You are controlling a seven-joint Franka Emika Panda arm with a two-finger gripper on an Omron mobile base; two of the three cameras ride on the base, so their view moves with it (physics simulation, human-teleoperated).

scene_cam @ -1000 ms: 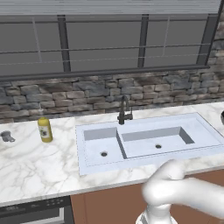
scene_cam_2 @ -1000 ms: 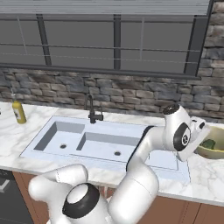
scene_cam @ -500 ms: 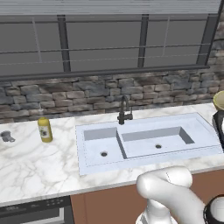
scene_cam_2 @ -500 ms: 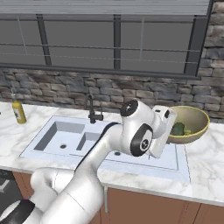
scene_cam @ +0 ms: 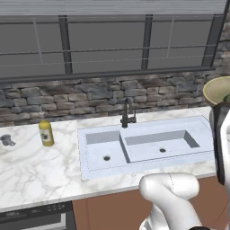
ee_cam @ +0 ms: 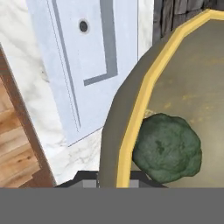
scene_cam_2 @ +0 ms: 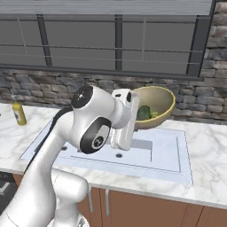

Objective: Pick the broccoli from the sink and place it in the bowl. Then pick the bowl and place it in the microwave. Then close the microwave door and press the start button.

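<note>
Bowl (scene_cam_2: pixel 156 106) held up above the sink (scene_cam_2: pixel 164 153), tilted, rim pinched in the tool (ee_cam: pixel 113 181), apparently; fingertips mostly hidden. Broccoli (ee_cam: pixel 167 147) lies inside against the wall. Yellow bottle (scene_cam: pixel 45 133) stands on the bench (scene_cam: pixel 36 173), left of the faucet (scene_cam: pixel 127 113).

Olive-yellow bowl (scene_cam_2: pixel 156 105) aloft above sink (scene_cam_2: pixel 168 153) — tilted, dark-green broccoli (ee_cam: pixel 168 147) inside

left base view: from behind and left, facing forward and down across the sink (scene_cam: pixel 143 146) toward the stone wall. right base view: from behind and right, same sink (scene_cam_2: pixel 146 153), nearer the raised bowl (scene_cam_2: pixel 155 106). hand view: very close along the bowl (ee_cam: pixel 175 100) rim, tilted, sink (ee_cam: pixel 87 52) beyond.
</note>
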